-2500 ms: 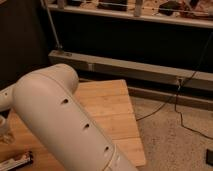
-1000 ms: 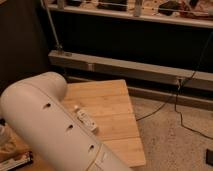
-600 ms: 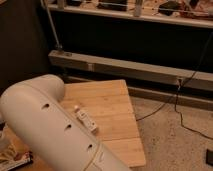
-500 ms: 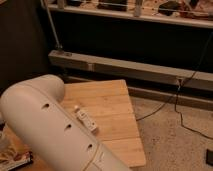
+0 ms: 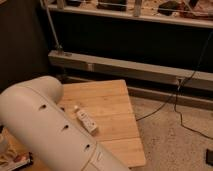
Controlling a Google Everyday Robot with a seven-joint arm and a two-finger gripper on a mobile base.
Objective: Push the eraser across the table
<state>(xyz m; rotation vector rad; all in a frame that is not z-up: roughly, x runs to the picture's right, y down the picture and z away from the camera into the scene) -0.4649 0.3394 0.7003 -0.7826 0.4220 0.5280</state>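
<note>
The table [image 5: 112, 100] is a small square top of light wooden planks in the middle of the camera view. A small white oblong block, which I take to be the eraser [image 5: 86, 120], lies on it left of centre, right at the edge of my arm. My big white arm link [image 5: 45, 125] fills the lower left and covers the table's left part. The gripper [image 5: 15, 159] is low at the bottom left corner, beyond the arm, with at most a pale bit showing, well left of the eraser.
A speckled floor [image 5: 175, 140] lies right of the table, with a black cable [image 5: 165, 102] trailing across it. A long grey baseboard unit [image 5: 130, 70] runs behind the table, under a dark wall and a shelf. A metal pole [image 5: 52, 25] stands at the back left.
Since 2.5 s ago my arm has swung down and left, uncovering the eraser. Over the last second the arm and eraser have hardly moved.
</note>
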